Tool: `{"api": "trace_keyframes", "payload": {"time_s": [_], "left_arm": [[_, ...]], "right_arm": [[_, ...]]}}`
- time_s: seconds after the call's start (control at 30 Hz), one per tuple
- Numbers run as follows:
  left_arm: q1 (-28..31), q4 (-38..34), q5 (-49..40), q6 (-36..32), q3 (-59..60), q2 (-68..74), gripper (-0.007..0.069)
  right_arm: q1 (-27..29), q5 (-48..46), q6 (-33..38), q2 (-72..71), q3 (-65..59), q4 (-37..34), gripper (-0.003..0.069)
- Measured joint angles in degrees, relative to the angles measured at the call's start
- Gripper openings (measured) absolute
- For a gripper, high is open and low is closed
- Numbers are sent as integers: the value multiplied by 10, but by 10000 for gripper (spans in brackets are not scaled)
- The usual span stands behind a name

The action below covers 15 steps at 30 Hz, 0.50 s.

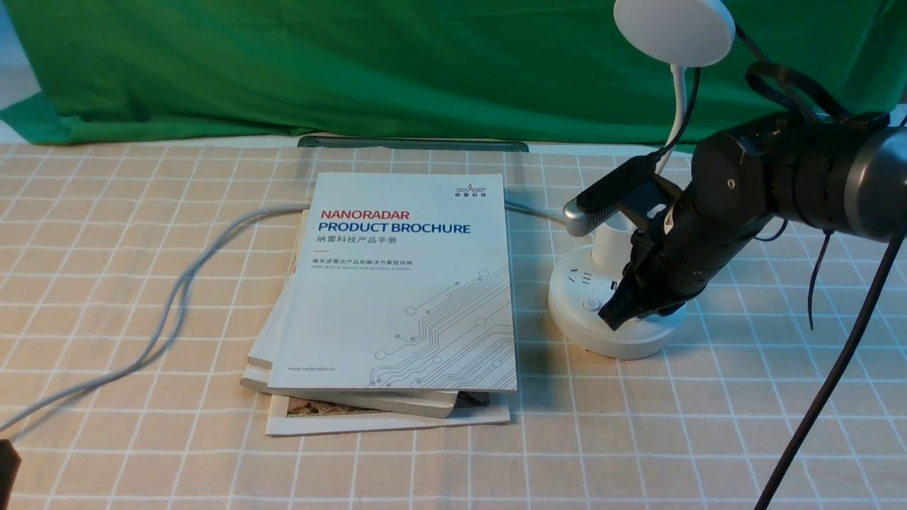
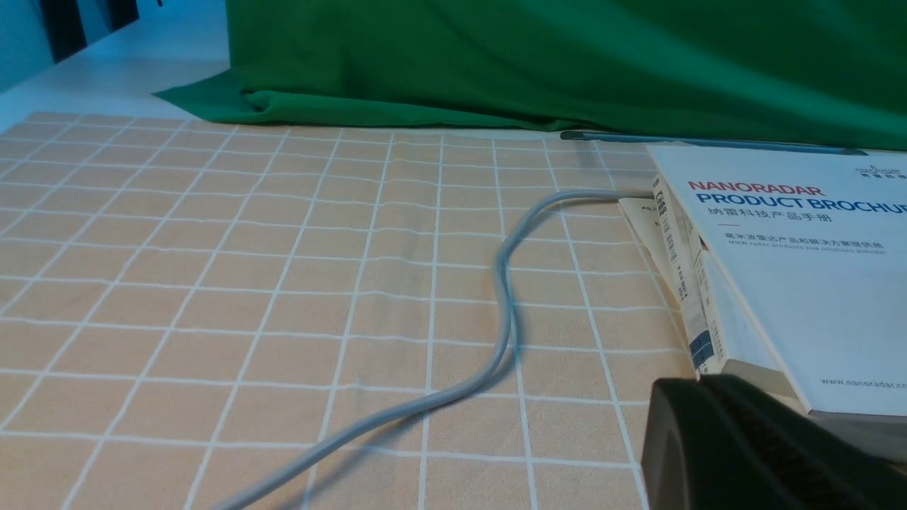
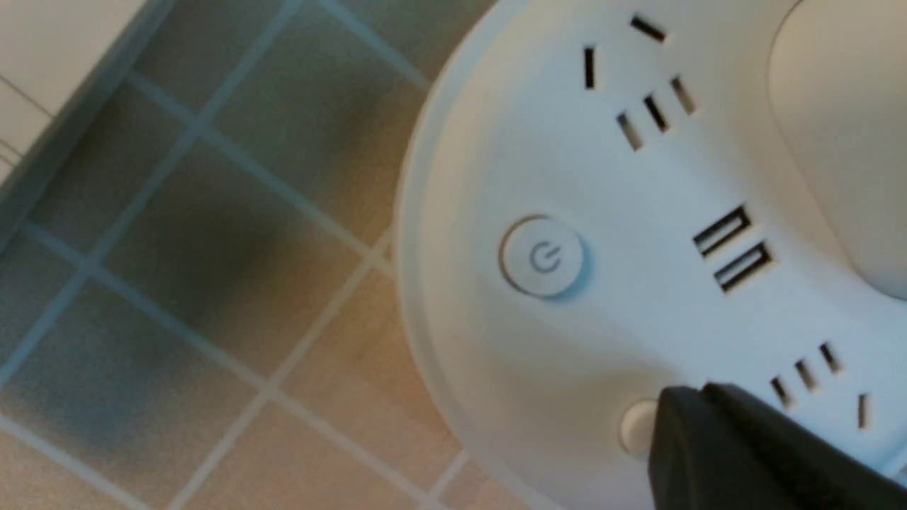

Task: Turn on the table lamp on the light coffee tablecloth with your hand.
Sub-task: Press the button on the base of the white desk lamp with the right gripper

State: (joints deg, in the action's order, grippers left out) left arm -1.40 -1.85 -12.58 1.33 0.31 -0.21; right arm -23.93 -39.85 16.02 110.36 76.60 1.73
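Note:
The white table lamp stands at the right on the light coffee tablecloth [image 1: 708, 425], with its disc head [image 1: 673, 28] up high and its round base [image 1: 575, 287] below. My right gripper [image 1: 611, 316] is shut and points down, with its tip on the near part of the base. In the right wrist view the tip [image 3: 684, 405] partly covers a small round button [image 3: 634, 427]. The larger power button [image 3: 543, 256] lies clear beside it. My left gripper [image 2: 698, 386] is shut and empty, held level above the near left of the table, well away from the book stack.
A stack of brochures and books [image 1: 404, 283] lies left of the lamp, and it also shows in the left wrist view [image 2: 793, 269]. A grey cable [image 1: 170, 304] snakes across the cloth's left side. A green cloth [image 1: 354, 64] hangs along the back.

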Motion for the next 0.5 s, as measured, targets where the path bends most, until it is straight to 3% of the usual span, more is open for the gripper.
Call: {"api": "trace_keyframes", "payload": {"time_s": [0.5], "left_arm": [[0, 0, 0, 0, 0, 0, 21]], "right_arm": [[0, -5, 0, 13, 4, -3, 35]]}}
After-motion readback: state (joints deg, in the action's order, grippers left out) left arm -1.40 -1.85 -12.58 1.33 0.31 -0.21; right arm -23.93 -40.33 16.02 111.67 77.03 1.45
